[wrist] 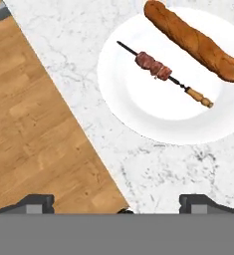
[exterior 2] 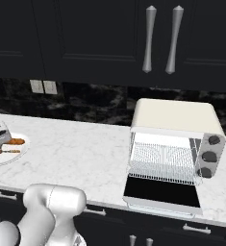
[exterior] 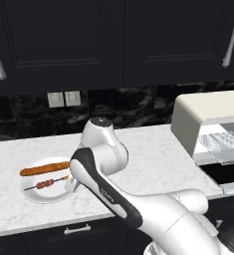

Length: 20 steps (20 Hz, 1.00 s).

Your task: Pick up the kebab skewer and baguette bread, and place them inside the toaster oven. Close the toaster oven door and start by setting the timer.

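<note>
1 skewer [wrist: 161, 70], 1 baguette [wrist: 193, 42], 1 plate [wrist: 138, 107]

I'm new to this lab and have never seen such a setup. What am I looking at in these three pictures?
It is a rendered kitchen with a white robot arm on a driving base. Two pictures come from cameras on the base, behind the arm to its left and right. The third looks along the gripper, which is open and holds nothing. On the marble counter a white plate carries the kebab skewer and the baguette bread, lying side by side. Farther right stands the toaster oven, its door folded down, with a wire rack inside.
</note>
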Motion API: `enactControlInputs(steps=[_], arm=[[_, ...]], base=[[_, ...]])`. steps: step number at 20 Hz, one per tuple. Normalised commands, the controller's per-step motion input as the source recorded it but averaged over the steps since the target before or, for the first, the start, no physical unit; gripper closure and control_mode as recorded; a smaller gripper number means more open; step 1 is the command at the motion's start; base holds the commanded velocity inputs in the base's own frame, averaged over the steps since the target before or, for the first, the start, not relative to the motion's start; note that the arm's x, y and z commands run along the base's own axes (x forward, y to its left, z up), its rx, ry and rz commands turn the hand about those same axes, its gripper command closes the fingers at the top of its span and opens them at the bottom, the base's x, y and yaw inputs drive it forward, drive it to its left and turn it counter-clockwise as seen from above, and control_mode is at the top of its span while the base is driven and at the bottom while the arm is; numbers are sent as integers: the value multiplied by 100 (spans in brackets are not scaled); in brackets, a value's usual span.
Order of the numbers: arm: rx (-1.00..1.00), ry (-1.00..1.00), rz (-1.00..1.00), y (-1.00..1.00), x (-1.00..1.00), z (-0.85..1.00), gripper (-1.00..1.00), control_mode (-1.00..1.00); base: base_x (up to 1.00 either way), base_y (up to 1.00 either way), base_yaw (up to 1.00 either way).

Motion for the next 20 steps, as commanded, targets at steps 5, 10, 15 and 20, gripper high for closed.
enactControlInputs(steps=[5,10,15,20], arm=[[0,0,7,66,75,-1,-100,-100],[-14,-6,4,38,61,-13,-100,-100],[-20,-16,1,30,22,-30,-100,-100],[-2,-1,2,23,72,-7,-100,-100]], base=[[0,0,0],[0,0,0],[0,0,0],[0,0,0]])
